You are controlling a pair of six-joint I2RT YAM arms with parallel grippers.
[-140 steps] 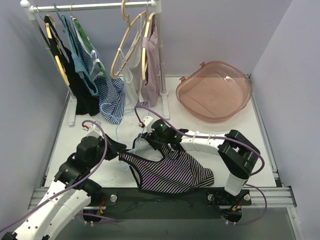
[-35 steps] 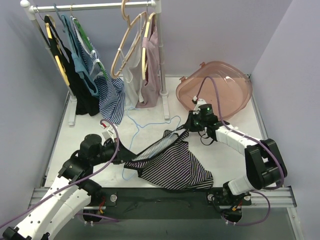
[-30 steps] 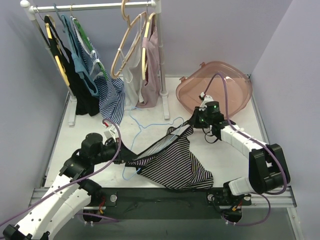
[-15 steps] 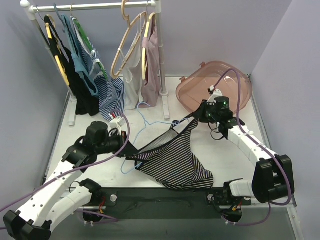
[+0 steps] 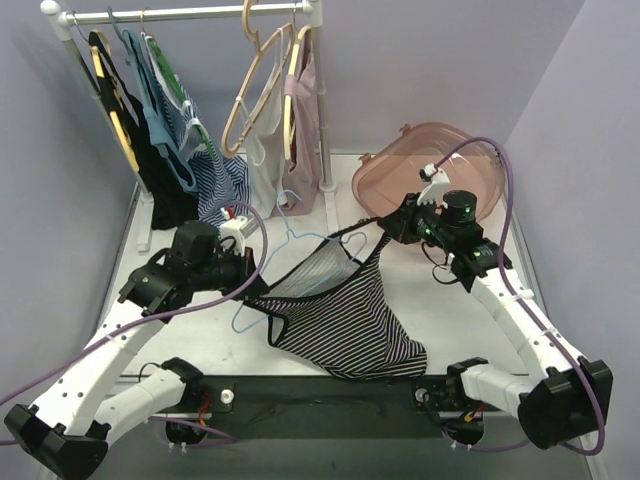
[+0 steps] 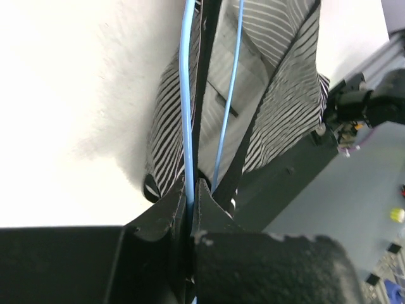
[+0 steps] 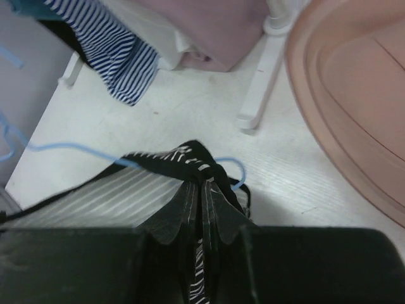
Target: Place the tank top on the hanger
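Slipping threatens: left tool [image 6: 192, 190] pinches the hanger [image 6: 186, 95], right tool [image 7: 204, 193] pinches the tank top [image 5: 345, 325] by its far end, above the table [image 5: 440, 310], and a harder pull may free either.

Behind the tank top [image 5: 340, 320], the loaded clothes rack [image 5: 318, 100] blocks the left side and the pink basin [image 5: 400, 175] the right. Bare table [image 5: 445, 315] lies open just right of the tank top.
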